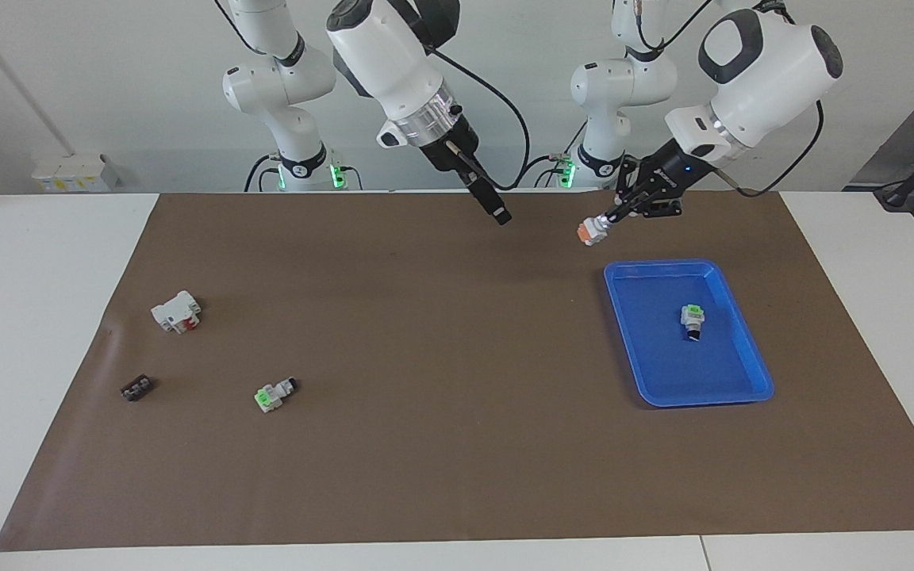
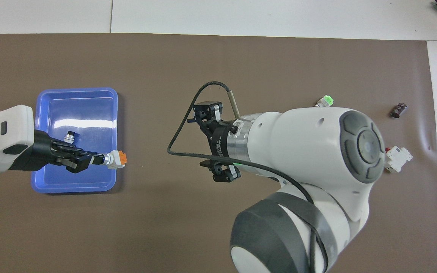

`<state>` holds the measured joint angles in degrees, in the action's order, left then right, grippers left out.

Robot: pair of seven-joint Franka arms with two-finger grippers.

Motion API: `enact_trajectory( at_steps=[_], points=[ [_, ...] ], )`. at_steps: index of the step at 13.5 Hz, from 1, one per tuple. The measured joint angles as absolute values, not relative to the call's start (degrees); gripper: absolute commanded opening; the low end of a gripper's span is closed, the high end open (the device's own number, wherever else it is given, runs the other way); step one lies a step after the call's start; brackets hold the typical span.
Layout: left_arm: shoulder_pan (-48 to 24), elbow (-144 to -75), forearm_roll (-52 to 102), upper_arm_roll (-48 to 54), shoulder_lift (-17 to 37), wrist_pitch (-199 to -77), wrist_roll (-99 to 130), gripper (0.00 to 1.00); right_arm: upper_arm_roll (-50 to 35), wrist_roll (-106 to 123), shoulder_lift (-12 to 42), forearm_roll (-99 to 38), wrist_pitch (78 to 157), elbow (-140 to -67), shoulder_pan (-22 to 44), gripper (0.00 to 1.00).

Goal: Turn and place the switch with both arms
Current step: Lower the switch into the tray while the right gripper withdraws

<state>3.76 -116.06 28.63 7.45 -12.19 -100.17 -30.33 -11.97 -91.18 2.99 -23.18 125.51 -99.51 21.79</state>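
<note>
One orange switch (image 1: 589, 231), two green-ended switches (image 1: 275, 393) (image 1: 693, 319), one blue tray (image 1: 743, 394)
Left gripper (image 1: 612, 214) clamped the orange switch above the tray's rim facing the mat's middle; right gripper (image 2: 210, 143) hung wide open mid-table

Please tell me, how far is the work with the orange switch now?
Picked up already: the left gripper holds the small white switch with an orange end in the air, by the blue plastic tray's edge nearest the middle of the mat. The right gripper, open and empty, is over the brown mat. Left: setting the switch into the tray, where a green-ended switch lies.
</note>
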Motion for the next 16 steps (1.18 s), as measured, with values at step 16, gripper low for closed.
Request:
enact_trajectory(
  at_steps=[16],
  points=[
    [10.2, -123.5, 5.6, 8.4, -4.9, -118.0, -4.8, 0.0, -11.4, -30.1, 0.2, 0.8, 111.5, -100.5, -0.3, 1.0]
  ],
)
